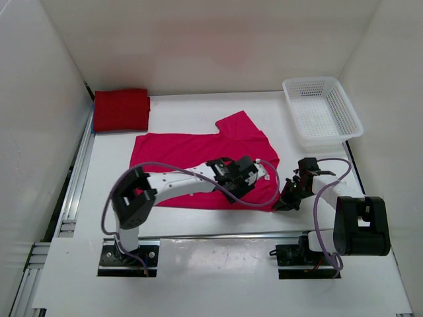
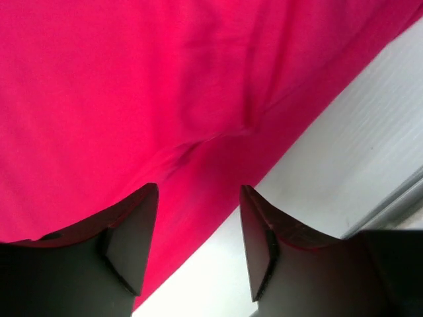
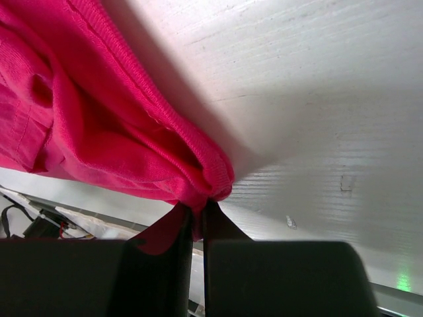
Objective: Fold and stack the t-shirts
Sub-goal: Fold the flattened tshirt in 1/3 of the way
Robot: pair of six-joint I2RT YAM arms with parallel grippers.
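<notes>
A bright pink-magenta t-shirt [image 1: 192, 153] lies spread on the white table, one sleeve pointing to the back. My right gripper [image 1: 284, 202] is shut on its near right corner; in the right wrist view the bunched hem [image 3: 211, 178] is pinched between the jaws [image 3: 198, 206]. My left gripper [image 1: 256, 173] hovers open over the shirt's right part. Its fingers [image 2: 199, 188] straddle the shirt's edge [image 2: 132, 86] with nothing between them. A dark red t-shirt [image 1: 121, 109] sits folded at the back left.
A white mesh basket [image 1: 322, 109] stands at the back right. White walls close in the table on three sides. A metal rail [image 1: 73, 178] runs along the left edge and another along the near edge by the arm bases.
</notes>
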